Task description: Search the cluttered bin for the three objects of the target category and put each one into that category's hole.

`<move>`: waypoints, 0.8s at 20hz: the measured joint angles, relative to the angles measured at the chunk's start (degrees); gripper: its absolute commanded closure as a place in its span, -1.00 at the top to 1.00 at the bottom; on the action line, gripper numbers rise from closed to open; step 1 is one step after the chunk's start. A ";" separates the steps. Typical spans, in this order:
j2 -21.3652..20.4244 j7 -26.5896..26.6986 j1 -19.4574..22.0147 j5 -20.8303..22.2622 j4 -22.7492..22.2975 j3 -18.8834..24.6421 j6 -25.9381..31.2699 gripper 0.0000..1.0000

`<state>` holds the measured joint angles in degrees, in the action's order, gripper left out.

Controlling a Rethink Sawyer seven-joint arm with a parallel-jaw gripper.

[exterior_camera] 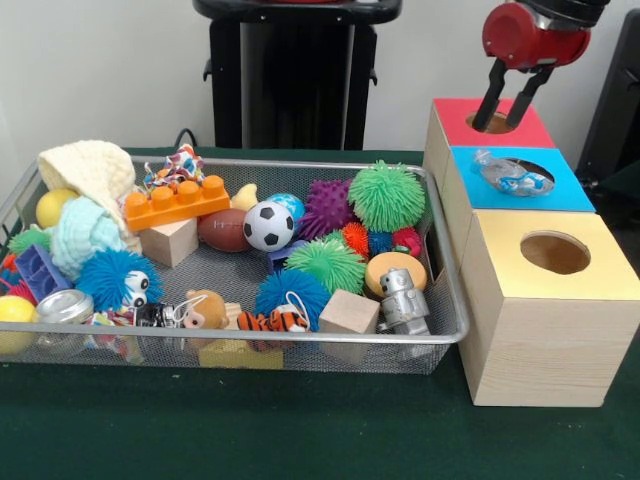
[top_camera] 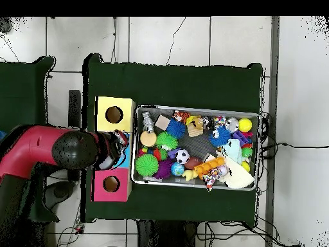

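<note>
One wire mesh bin [exterior_camera: 447, 330] sits on the green worktop [exterior_camera: 250, 430], with three wooden hole boxes at its 3 o'clock side: one red-topped [exterior_camera: 455, 118], one blue-topped [exterior_camera: 570, 192], one yellow-topped [exterior_camera: 610, 280]. In the bin: two plain wooden cubes [exterior_camera: 349, 311] [exterior_camera: 168, 242], two yellow balls [exterior_camera: 52, 208], two green spiky rubber balls [exterior_camera: 387, 195] [exterior_camera: 326, 264], two blue fuzzy balls [exterior_camera: 110, 276] [exterior_camera: 285, 290], one purple spiky ball [exterior_camera: 326, 206], one black-and-white soccer ball [exterior_camera: 268, 225], one brown football [exterior_camera: 222, 230], one orange plastic brick [exterior_camera: 177, 202], one silver toy robot [exterior_camera: 403, 299].

Green-covered table [exterior_camera: 200, 440]
A wire mesh bin [exterior_camera: 250, 345] (full of toys) and three wooden boxes [exterior_camera: 545, 330] beside it are carried directly.
</note>
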<state>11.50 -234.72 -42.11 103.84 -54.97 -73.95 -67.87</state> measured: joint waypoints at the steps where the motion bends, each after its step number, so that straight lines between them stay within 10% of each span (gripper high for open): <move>1: 0.01 0.00 0.19 0.00 0.00 0.03 0.00 1.00; 16: -2.49 0.00 0.41 0.67 0.74 0.04 -1.64 1.00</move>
<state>9.01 -234.72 -41.70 104.51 -54.23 -73.91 -69.51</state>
